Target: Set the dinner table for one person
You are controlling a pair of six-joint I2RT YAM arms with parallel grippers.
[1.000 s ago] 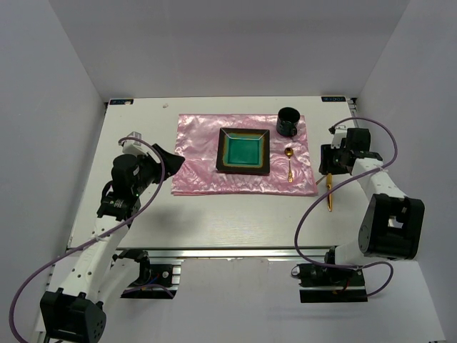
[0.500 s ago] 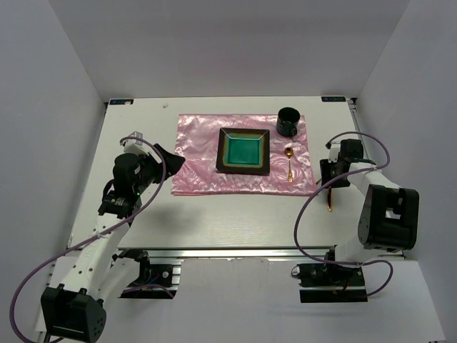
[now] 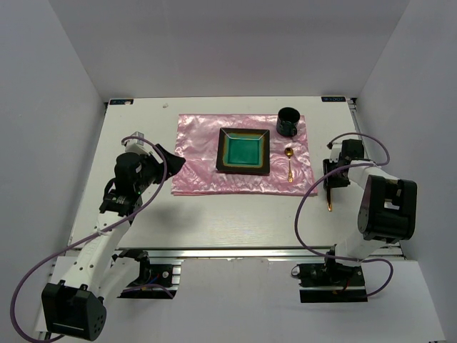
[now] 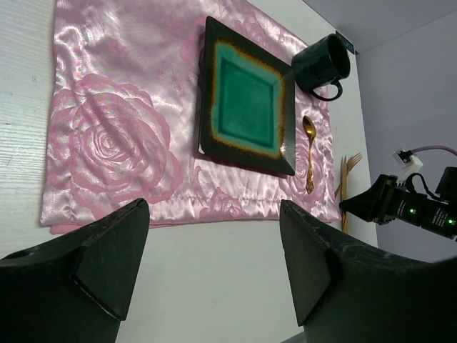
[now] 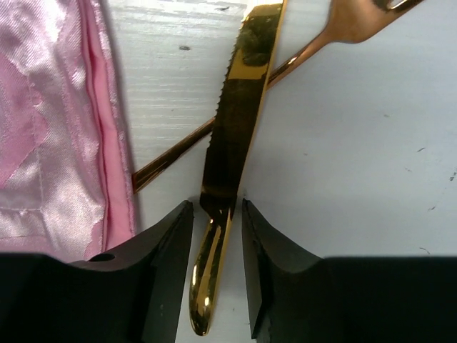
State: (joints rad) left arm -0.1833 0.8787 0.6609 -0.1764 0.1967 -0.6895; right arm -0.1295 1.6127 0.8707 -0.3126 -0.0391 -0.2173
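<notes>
Right gripper (image 5: 216,211), jaws slightly apart, straddles the gold serrated knife (image 5: 239,121) at frame right on the flat white dinner table (image 3: 214,214); closing may drag the gold fork (image 5: 357,21) crossed beneath; left gripper (image 4: 213,211) gapes empty

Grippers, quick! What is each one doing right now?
Left gripper: open, holding nothing.
Right gripper: open, one finger on each side of the gold knife, not squeezing it yet.
</notes>
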